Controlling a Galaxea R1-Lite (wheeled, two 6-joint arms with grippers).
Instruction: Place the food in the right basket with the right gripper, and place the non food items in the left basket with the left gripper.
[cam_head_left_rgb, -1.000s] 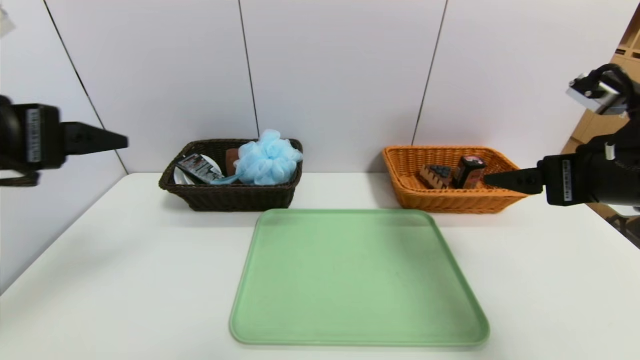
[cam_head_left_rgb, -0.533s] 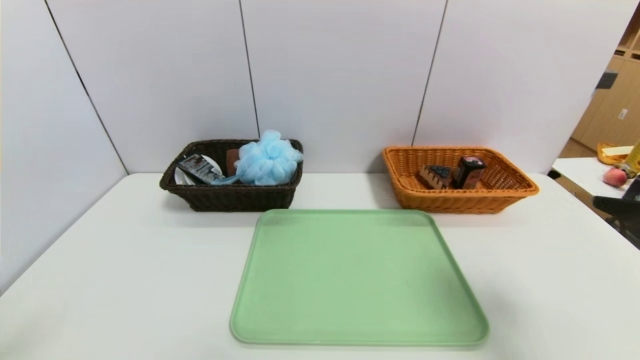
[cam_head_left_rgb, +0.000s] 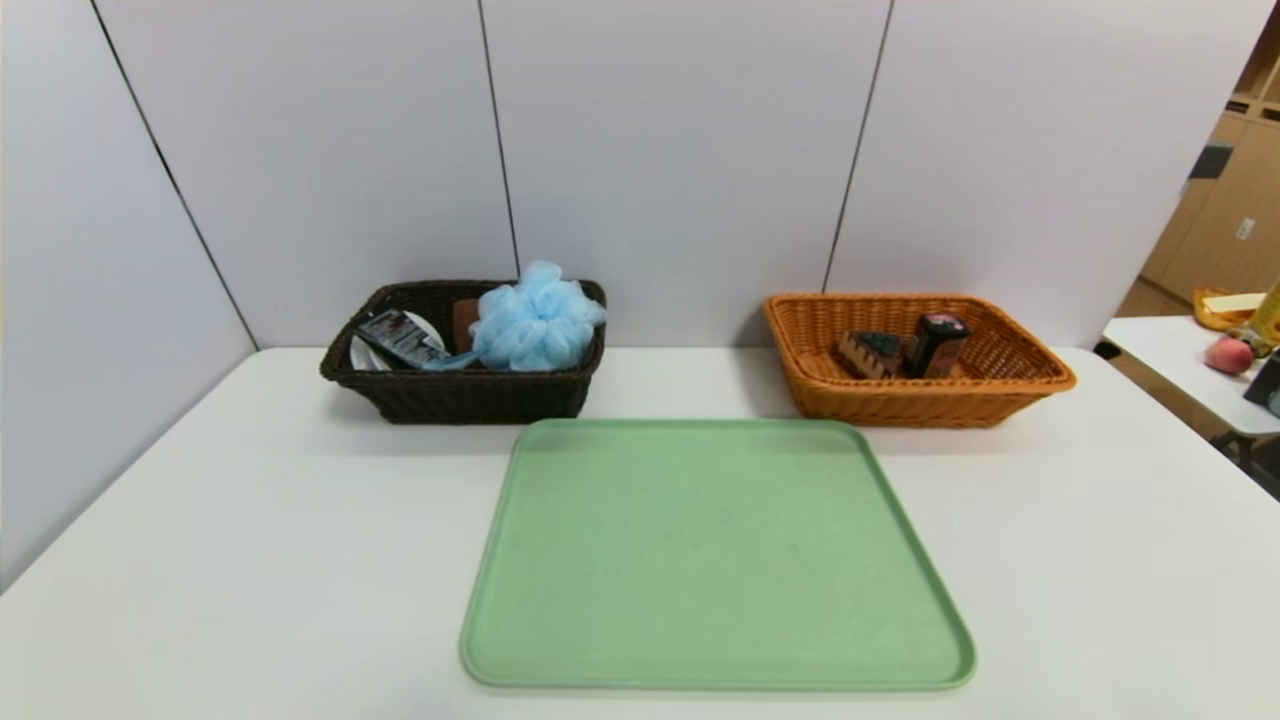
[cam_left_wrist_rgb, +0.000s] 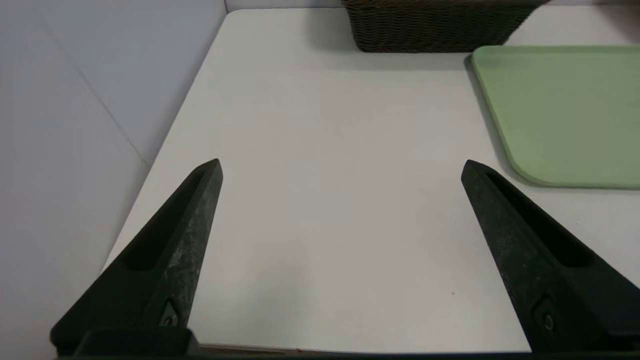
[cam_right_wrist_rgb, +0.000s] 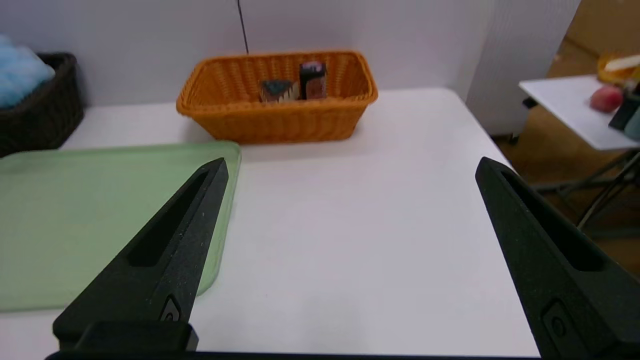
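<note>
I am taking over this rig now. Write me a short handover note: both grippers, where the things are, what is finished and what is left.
Left gripper: open, empty, over bare white table beside the green plastic tray.
Right gripper: open, empty, over the table on the tray's other side.
Dark brown wicker basket: fluffy light-blue bath puff, brown towel, round white tub, black tube.
Orange-tan wicker basket: chocolate-topped cake wedge and small black carton.
Done: every item shows sorted; the tray carries nothing.
Left: nothing visible to sort.

Bright even light, soft shadows beside baskets; sharp focus, no glare
</note>
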